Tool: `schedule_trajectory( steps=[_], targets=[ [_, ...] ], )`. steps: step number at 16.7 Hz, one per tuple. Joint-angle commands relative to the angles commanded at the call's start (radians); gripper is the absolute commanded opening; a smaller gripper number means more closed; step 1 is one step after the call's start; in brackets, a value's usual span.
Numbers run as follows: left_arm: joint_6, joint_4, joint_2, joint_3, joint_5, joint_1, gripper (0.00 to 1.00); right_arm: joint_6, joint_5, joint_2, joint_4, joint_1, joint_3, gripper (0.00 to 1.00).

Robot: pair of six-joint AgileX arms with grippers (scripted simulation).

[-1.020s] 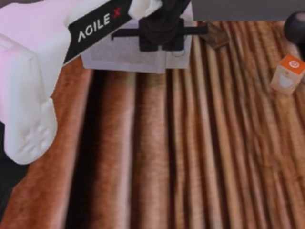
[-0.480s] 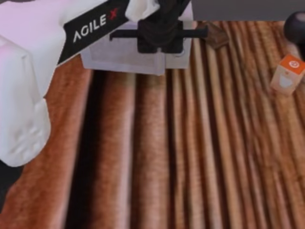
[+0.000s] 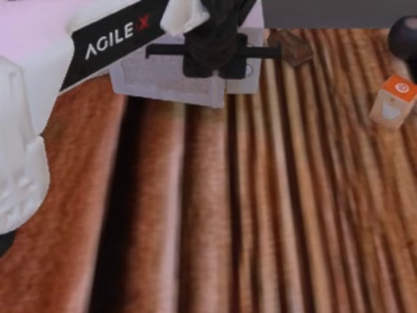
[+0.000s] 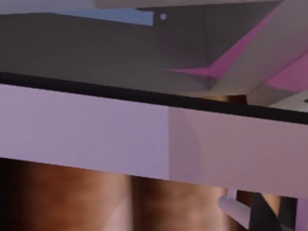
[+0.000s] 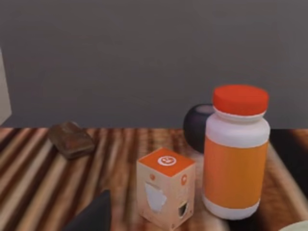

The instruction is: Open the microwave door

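The light-grey microwave (image 3: 251, 83) stands at the back of the table, left of centre. Its microwave door (image 3: 163, 81), with a speckled mesh window, stands slightly ajar, its edge next to the knob panel swung out toward the front. My left gripper (image 3: 215, 60) reaches down over the microwave's front and is shut on the door's handle. In the left wrist view the door (image 4: 96, 130) fills the middle as a lilac band, with a dark finger (image 4: 269, 216) beside the pale handle bar (image 4: 236, 208). My right gripper (image 5: 120, 226) is parked off the table's right side and open, with one finger (image 5: 94, 214) showing.
An orange-and-white box (image 3: 393, 99) stands at the right edge, next to an orange bottle (image 5: 236, 154) with a red cap. A dark ball (image 3: 404, 36) lies behind them. A brown block (image 3: 293, 47) lies just right of the microwave. The table is striped wood.
My left arm has drawn back toward the left. The door's edge by the knobs has swung a little farther out from the microwave's front. The right side is unchanged.
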Motion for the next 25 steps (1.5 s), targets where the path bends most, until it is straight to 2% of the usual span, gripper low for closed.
schedule_trajectory(
  steps=[21,25],
  targets=[
    [0.0,0.0,0.0,0.0,0.0,0.0,0.0,0.0,0.0,0.0,0.0,0.0,0.0,1.0],
    [0.02,0.021,-0.019,-0.038,0.014,-0.005,0.0,0.0,0.0,0.0,0.0,0.0,0.0,1.0]
  ],
)
